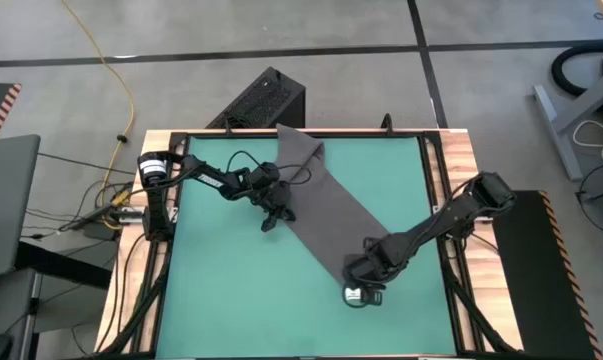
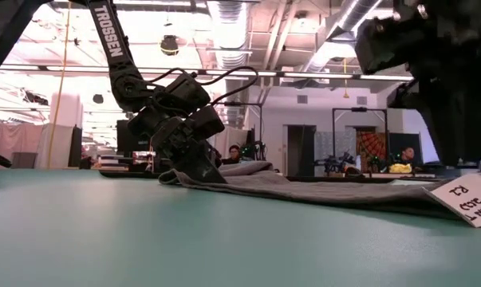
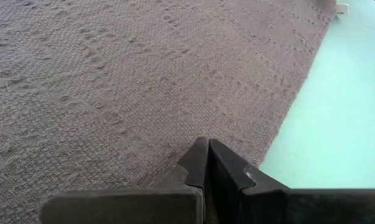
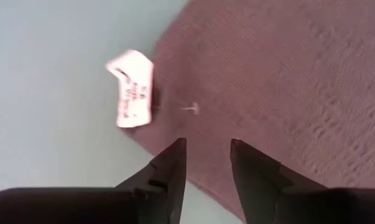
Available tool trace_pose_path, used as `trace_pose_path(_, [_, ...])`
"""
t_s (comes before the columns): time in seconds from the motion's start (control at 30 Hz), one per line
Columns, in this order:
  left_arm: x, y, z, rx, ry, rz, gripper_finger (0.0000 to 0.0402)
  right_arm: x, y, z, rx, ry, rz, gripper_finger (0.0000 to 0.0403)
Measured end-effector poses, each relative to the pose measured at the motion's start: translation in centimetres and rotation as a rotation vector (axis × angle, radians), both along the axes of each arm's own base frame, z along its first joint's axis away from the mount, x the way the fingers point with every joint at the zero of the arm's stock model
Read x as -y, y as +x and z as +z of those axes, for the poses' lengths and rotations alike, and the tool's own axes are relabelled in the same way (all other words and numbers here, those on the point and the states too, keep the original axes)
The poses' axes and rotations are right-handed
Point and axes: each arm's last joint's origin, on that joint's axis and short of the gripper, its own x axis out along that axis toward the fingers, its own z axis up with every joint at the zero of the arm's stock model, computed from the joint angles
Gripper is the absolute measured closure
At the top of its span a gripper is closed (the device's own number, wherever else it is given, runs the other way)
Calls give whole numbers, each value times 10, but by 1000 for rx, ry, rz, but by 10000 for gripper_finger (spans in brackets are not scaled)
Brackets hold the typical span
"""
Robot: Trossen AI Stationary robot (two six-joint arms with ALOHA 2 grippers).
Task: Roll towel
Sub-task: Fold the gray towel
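The dark grey towel (image 1: 326,205) lies flat on the green table as a long strip, slanting from the far middle to the near right. Its white tag (image 4: 132,87) sticks out at the near end and rests on the table. My left gripper (image 1: 274,212) is shut and stands on the towel's long left edge (image 3: 206,144). My right gripper (image 4: 206,152) is open over the towel's near end (image 1: 361,275), beside the tag, fingers pointing down. It does not touch the cloth. My left gripper has its shut fingertips (image 3: 199,155) down on the towel's top face (image 3: 175,134), a short way in from the long left edge. The fingers slant down from the table's left (image 2: 200,163). No cloth shows between them. The towel lies flat there.
A black frame (image 1: 301,135) runs around the green mat, with wooden borders at left and right. A black box (image 1: 266,100) stands beyond the far edge. Bare mat (image 1: 231,290) lies left of the towel. People sit in the room behind (image 2: 236,153).
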Motion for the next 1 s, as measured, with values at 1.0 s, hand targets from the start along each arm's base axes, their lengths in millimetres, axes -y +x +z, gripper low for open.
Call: trace_pose_path(1.0, [67, -29, 34, 94, -25, -265, 402, 22, 27, -6, 216, 91, -32, 306])
